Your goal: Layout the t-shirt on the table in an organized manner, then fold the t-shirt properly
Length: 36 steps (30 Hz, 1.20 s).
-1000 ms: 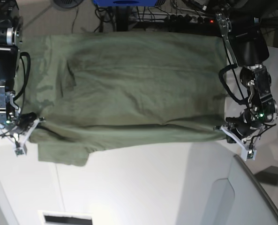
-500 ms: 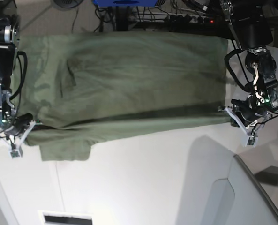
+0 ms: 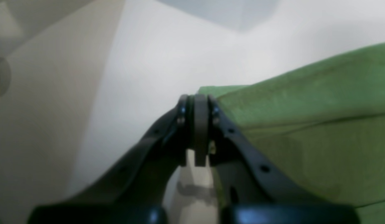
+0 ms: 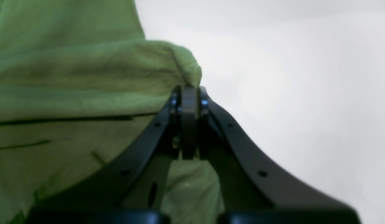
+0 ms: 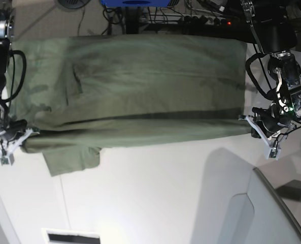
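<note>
The t-shirt (image 5: 135, 91) lies spread across the far part of the table (image 5: 155, 203), w/ its near long edge doubled over into a fold line running side to side; one sleeve pokes out below that fold on the base view's left. Both arms pinch the ends of the folded edge, prob. so the cloth stays taut between them and the crease comes out straight rather than sagging mid-span.

Left gripper (image 5: 252, 123), at the base view's right: jaws pressed together on the shirt's corner, w/ green fabric showing at the tips in the wrist view (image 3: 198, 102). Right gripper (image 5: 22, 136), at the base view's left: jaws likewise clamped on a bunched bit of cloth at the tips (image 4: 188, 90).

Judgement: this is a lengthwise fold in progress, w/ the layout part looking done. The loose sleeve isn't tucked in yet, so it likely needs sorting. Risk: uneven pull btwn the arms could skew the crease.
</note>
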### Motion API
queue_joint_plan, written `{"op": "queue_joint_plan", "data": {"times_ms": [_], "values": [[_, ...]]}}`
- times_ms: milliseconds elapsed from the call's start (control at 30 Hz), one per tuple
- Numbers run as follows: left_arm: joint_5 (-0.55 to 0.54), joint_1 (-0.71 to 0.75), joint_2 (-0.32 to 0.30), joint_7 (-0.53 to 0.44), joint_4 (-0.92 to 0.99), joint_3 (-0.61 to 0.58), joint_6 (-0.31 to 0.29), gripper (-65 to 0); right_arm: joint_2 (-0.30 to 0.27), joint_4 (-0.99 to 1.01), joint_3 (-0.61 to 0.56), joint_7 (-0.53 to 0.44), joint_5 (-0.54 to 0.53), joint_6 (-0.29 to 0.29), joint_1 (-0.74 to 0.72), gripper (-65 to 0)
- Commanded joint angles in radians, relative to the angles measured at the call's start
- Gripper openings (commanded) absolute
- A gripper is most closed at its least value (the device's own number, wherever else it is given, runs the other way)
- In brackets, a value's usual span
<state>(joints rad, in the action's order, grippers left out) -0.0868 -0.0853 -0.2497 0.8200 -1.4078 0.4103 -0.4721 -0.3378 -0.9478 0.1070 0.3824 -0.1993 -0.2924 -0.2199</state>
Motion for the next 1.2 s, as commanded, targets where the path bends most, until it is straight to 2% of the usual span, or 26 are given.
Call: {"op": "queue_joint_plan", "data": {"times_ms": [0, 367, 433, 700, 800, 1000, 1167], "values": [[-0.008, -0.015, -0.017, -0.021, -0.02, 0.003, 0.003, -65.0, -0.017, -0.024, 0.004, -0.027, -0.018, 0.0, -0.025, -65.0], [-0.008, -0.017, -0.015, -0.024, -0.061, 0.005, 0.003, -65.0, -0.056, -0.132, 0.004, -0.023, -0.187, -0.001, 0.024, -65.0], [-0.008, -0.021, -0.013, -0.024, -0.066, 0.005, 0.005, -65.0, -0.057, -0.133, 0.004, -0.023, -0.207, -0.034, 0.023, -65.0], [-0.008, -0.038, -0.006, -0.026, -0.071, 0.005, 0.009, -65.0, -0.056, -0.181, 0.007, -0.026, -0.208, -0.054, 0.021, -65.0], [-0.008, -0.038, 0.006, -0.026, -0.075, 0.005, 0.009, -65.0, -0.053, -0.207, 0.059, -0.021, -0.208, -0.055, 0.024, -65.0], [-0.006, 0.009, 0.029, -0.026, -0.14, 0.003, 0.009, -65.0, -0.056, -0.205, 0.086, 0.097, -0.2, -0.057, 0.021, -65.0], [-0.006, 0.061, 0.049, -0.027, -0.19, 0.003, 0.009, -65.0, -0.056, -0.168, 0.086, 0.135, -0.2, -0.057, 0.021, -65.0]]}}
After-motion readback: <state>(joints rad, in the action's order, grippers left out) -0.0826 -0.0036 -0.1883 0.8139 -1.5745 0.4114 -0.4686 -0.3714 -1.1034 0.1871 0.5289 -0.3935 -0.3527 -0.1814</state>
